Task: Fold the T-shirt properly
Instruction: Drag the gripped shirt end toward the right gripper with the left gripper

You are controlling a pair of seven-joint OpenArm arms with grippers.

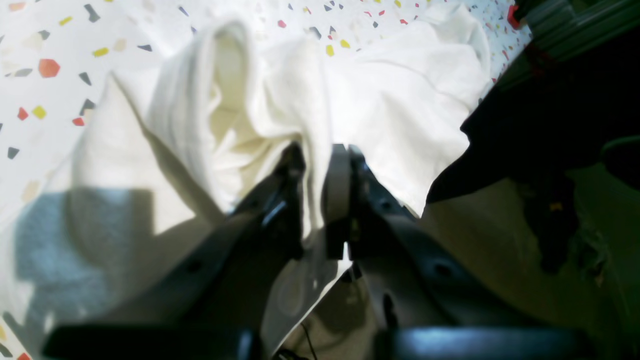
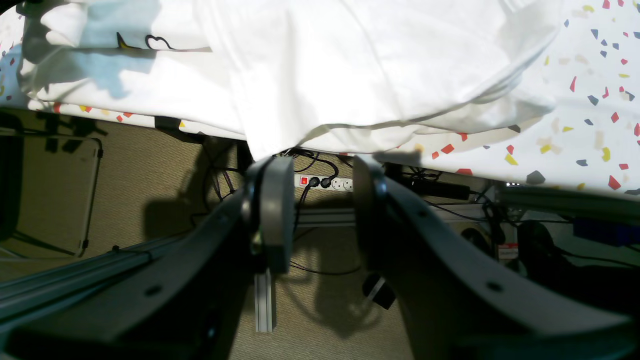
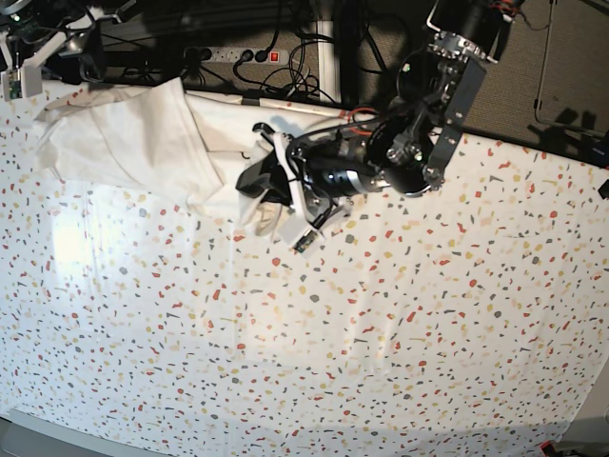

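- The left hand [image 1: 320, 195] is nearly closed, with a fold of the white T-shirt [image 1: 280, 110] pinched between its two fingers; cloth rises from the grip in a loose funnel and hangs below it too.
- In the base view this left hand [image 3: 276, 186] is raised well above the bench [image 3: 381, 324], at the inner end of the T-shirt [image 3: 143, 143], where the fabric is bunched and twisted.
- The garment lies crumpled along the far edge of the bench, in the far corner on the right arm's side, part of it draping over that edge. A scrap of dark printed outline [image 2: 150, 42] shows at one end in the right wrist view.
- The right hand [image 2: 320, 210] is about half open and holds nothing; it hangs beyond the bench edge, well above the overhanging hem [image 2: 300, 137], with floor and a power strip [image 2: 325, 182] behind it.
- Judged step: spreading the shirt flat before any fold.
- To do it well, the left hand should draw the pinched cloth toward the open middle of the bench, low and steady, so the twist unrolls rather than lifts.
- The right hand would need to close on the hanging hem as a second corner; pulling with one hand only risks dragging the whole bundle.
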